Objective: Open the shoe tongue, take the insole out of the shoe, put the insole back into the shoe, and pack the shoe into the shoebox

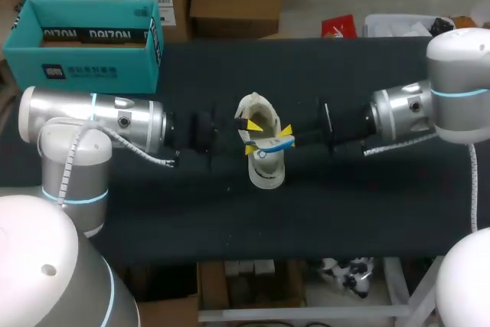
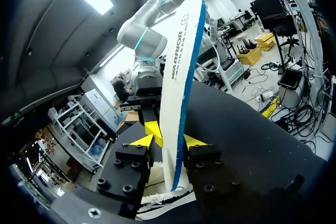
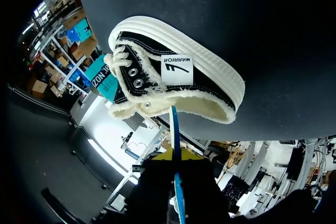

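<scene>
— What's the biggest thing down there?

— The black cloth-covered table point(image 1: 367, 204). The silver left arm point(image 1: 115, 120) and the silver right arm point(image 1: 406, 109) come in from opposite sides and meet over its middle.

— And the box?

— The open teal cardboard shoebox point(image 1: 84, 63) stands at the far left corner, well apart from everything else.

— Where's the shoe?

— The black canvas shoe with the cream rubber sole point(image 1: 269, 175) sits on its sole mid-table, between the two arms, with its fleecy-edged opening facing up.

— The insole?

— The white foam insole with the blue edge point(image 2: 181, 77) stands up out of the shoe. One end is down at the opening and the rest rises clear above it.

— Who has hold of it?

— The right gripper point(image 3: 177, 155) is pinched on it, with a yellow tip against either face. The left gripper point(image 2: 168, 142) sits around the lower part of the insole from the other side. Whether it is clamped on the insole or only around it, I can't tell.
</scene>
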Controlling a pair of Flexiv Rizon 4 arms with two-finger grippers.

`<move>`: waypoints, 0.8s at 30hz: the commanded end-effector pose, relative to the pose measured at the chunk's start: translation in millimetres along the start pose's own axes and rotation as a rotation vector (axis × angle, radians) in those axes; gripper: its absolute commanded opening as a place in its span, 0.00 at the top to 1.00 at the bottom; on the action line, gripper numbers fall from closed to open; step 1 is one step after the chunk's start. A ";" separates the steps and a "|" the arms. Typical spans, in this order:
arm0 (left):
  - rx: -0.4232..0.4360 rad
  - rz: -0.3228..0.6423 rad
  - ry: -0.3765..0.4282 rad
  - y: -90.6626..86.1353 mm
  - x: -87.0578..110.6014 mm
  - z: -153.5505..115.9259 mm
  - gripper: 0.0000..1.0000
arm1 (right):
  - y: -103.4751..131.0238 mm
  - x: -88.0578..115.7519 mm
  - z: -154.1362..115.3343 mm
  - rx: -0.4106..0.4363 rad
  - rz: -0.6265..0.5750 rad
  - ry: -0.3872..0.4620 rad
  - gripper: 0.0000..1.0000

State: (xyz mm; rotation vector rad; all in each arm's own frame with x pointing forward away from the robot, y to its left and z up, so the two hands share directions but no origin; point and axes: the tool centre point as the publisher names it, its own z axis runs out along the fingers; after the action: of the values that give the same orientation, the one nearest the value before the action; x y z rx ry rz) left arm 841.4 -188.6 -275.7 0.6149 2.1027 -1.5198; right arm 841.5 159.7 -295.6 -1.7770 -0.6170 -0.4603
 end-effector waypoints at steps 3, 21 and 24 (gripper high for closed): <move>0.013 0.015 0.009 3.1 0.5 6.4 1.00 | 1.8 -2.0 0.5 0.007 0.001 0.005 1.00; 0.057 0.098 0.111 6.7 -1.5 -0.5 1.00 | -13.9 -4.3 -8.1 -0.036 -0.053 -0.014 0.00; 0.070 0.129 0.137 6.7 -1.1 -0.2 1.00 | -16.4 -4.7 -10.3 -0.042 -0.069 0.002 0.00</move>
State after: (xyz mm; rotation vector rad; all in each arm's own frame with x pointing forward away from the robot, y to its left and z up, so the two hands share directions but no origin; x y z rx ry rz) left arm 840.4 -187.1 -277.8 0.8577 2.0768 -1.5065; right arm 834.5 155.2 -288.8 -1.7853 -0.6785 -0.5128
